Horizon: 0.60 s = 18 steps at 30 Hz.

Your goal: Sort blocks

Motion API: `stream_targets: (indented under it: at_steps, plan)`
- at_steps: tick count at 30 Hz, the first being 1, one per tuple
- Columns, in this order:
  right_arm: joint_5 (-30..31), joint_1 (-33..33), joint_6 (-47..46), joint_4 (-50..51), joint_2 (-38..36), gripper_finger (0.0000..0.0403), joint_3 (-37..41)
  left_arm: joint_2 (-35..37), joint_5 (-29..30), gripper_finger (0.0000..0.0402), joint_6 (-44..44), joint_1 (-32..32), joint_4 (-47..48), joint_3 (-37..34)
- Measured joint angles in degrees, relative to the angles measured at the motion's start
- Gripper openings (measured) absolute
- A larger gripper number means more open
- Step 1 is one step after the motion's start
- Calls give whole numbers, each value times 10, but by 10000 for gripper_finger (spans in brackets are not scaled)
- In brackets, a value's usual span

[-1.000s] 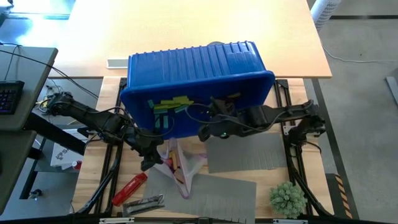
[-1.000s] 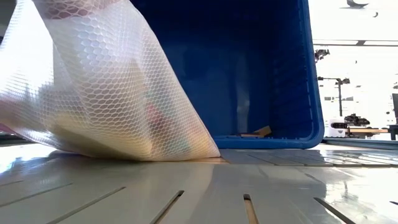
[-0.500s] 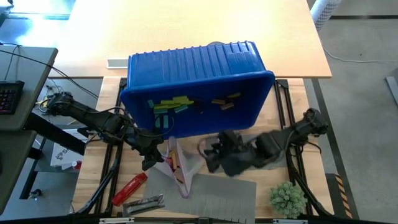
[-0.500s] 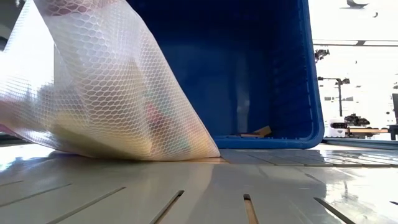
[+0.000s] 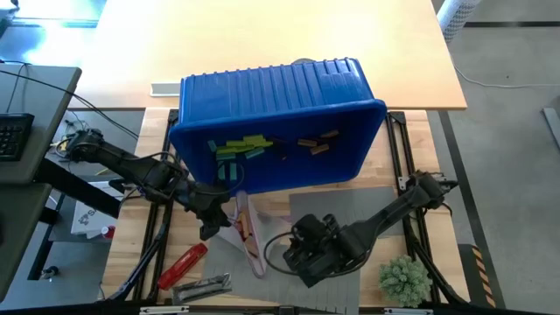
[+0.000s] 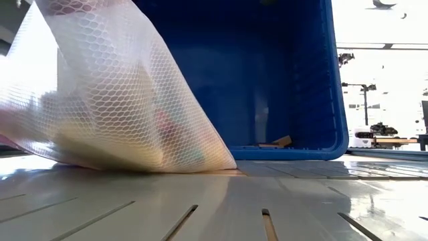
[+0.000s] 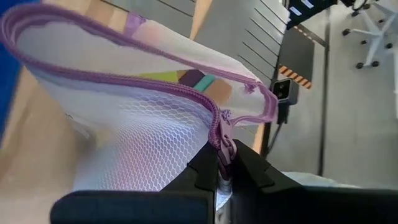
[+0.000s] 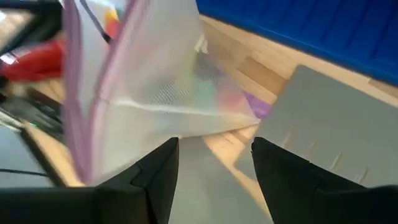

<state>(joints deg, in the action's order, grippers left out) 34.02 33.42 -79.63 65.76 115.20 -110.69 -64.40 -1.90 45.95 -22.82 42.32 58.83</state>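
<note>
Left gripper [image 5: 213, 229] is pinching the mesh bag [image 5: 248, 232] by its zipper while the right gripper [image 8: 214, 158], fingers apart and empty, is facing the bag's blocks [image 7: 198, 79]; likely mid-transfer, others lying in the blue bin [image 5: 350, 166]; next, reaching inside.

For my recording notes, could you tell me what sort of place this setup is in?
Probably a robotics lab or workshop: a wooden table carrying a blue bin of blocks, a keyboard on a side desk, and tripods in the room behind.
</note>
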Motion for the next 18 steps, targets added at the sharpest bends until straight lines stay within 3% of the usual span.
stream_targets:
  at_steps: [9,18]
  plan:
    - [22,0,87,-37,33,188,0,0,18,1,-27,-27,4,0]
    - [27,18,51,-53,35,188,0,0,25,1,-36,-24,4,0]
